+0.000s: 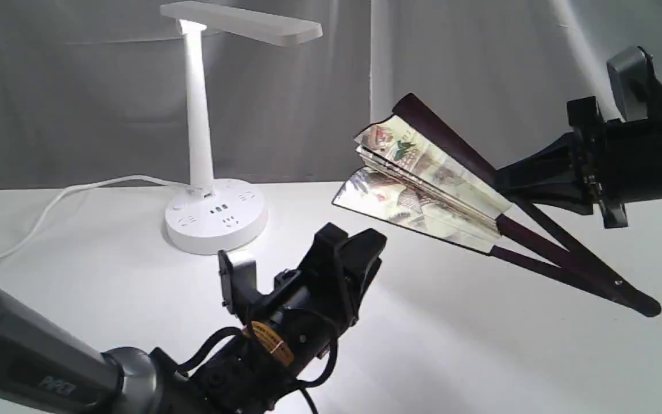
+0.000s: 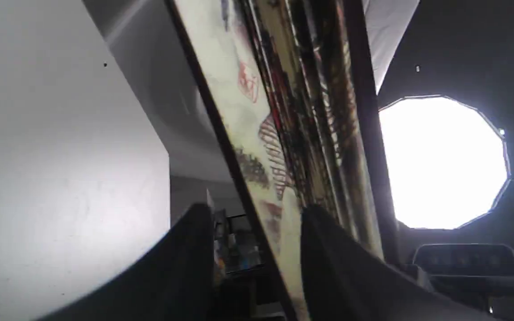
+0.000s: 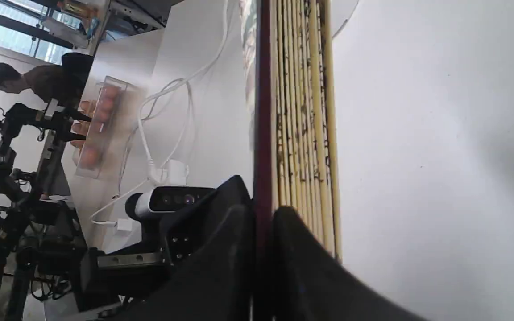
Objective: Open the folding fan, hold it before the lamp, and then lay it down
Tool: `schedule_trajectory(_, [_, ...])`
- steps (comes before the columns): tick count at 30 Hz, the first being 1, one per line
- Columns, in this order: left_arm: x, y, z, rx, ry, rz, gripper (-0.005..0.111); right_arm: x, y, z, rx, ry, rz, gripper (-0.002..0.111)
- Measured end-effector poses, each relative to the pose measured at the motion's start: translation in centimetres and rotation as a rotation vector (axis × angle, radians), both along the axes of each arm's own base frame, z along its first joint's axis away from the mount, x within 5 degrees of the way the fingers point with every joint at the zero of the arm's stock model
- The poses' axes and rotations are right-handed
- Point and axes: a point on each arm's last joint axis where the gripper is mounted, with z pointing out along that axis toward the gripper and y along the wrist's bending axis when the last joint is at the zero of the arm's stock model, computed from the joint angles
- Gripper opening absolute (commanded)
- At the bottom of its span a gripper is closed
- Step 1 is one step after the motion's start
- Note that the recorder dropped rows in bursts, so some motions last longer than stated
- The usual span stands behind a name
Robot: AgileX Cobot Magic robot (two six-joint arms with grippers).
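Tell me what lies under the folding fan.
Below the folding fan: bare white table and, near its tip, the open left gripper. Table behind the leaf is covered.

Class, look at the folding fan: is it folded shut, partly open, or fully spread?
Partly open. On the folding fan, two dark guards diverge, yet most pleats lie bunched.

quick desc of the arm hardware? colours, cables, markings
Left arm: grey link with faint logo, black wrist, oblong orange-yellow sticker, looped black cables. Right arm: black, grey camera mount on top. Left pincer and right pincer: black wedge fingers.
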Motion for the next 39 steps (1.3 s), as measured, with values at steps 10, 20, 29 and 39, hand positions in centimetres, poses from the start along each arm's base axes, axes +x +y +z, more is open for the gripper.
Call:
schedule_trajectory(10, [1.9,-1.7,-0.6,-0.156,0.061,-0.008,0.035,0.0,0.0,0.0,0.000,0.000,0.000,0.000])
schedule_trajectory(20, [3.6,-2.8,0.7,-0.224,0.013,0.009,0.035,0.0,0.0,0.0,0.002,0.000,-0.001,0.000])
schedule_trajectory(29, [4.3,-2.6,0.3,-0.222,0.052,0.021,0.035,0.1,0.0,0.2,0.018,-0.008,-0.014,0.000])
schedule_trajectory(39, [5.0,-3.2,-1.3,-0.277,0.117,0.017,0.035,0.3,0.1,0.4,0.042,-0.012,-0.027,0.000])
